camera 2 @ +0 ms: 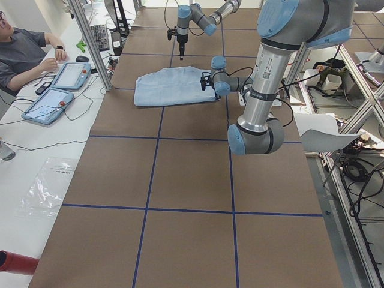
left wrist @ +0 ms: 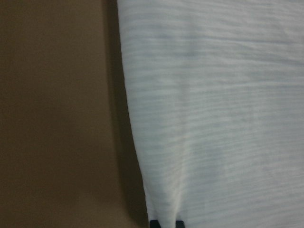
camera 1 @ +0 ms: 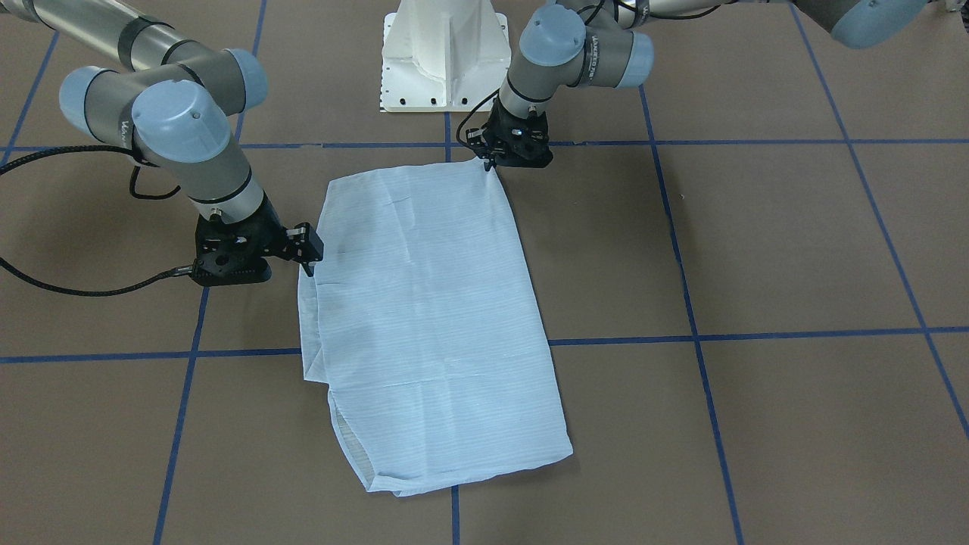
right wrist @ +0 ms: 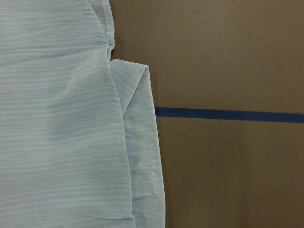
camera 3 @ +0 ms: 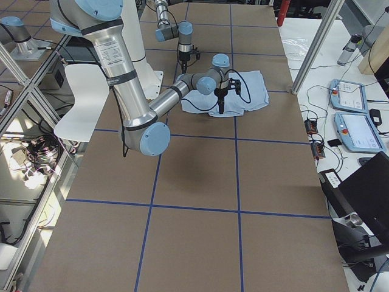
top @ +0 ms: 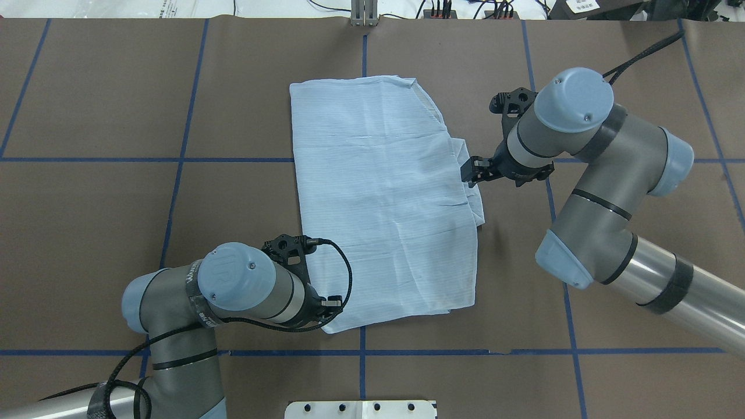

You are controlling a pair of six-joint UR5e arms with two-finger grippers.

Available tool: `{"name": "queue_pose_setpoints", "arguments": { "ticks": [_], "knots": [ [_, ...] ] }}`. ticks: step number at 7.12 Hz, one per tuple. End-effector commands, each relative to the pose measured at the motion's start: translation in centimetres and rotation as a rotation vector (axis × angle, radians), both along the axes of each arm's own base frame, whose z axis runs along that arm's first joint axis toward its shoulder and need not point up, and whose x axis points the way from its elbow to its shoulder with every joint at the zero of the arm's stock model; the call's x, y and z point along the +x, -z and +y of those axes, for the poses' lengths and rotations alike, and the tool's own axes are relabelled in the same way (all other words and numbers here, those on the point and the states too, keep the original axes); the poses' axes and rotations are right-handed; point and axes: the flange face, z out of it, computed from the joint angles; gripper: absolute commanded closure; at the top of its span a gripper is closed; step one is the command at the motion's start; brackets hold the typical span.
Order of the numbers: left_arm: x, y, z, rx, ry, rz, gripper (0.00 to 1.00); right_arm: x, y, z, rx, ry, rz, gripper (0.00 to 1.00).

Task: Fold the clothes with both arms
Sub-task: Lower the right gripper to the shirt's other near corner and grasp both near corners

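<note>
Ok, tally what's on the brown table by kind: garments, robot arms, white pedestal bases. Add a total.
shirt: 1
robot arms: 2 (left arm, right arm)
white pedestal base: 1
Total: 4

Two fixed cameras look steeply down on the shirt (top: 384,198) from opposite sides, one over the white pedestal (top: 361,409) and one facing it, both close enough that the shirt fills the middle. Two more stand far off beyond the shirt's other two sides, looking along the table (top: 87,233). Each wrist camera hangs close above one shirt edge.
</note>
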Motion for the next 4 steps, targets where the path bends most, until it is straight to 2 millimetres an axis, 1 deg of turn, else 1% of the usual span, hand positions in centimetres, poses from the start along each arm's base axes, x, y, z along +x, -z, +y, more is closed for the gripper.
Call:
{"name": "queue_pose_setpoints", "arguments": {
  "ticks": [1,2,3,4],
  "knots": [
    [-0.7,0.5,0.1,0.004,0.003,0.014,1.0,0.4,2.5,7.2,-0.178,-0.135,-0.086,0.0],
    [-0.7,0.5,0.2,0.004,0.001,0.014,1.0,-1.9,3.1,11.9,-0.303,-0.244,-0.1,0.0],
    [-0.7,0.7,0.2,0.003,0.002,0.017,1.0,-5.4,3.0,16.3,-0.392,-0.359,-0.096,0.0],
    [-0.7,0.8,0.2,0.004,0.002,0.02,1.0,-7.9,3.3,19.4,-0.406,-0.444,-0.107,0.0]
  ]
}}
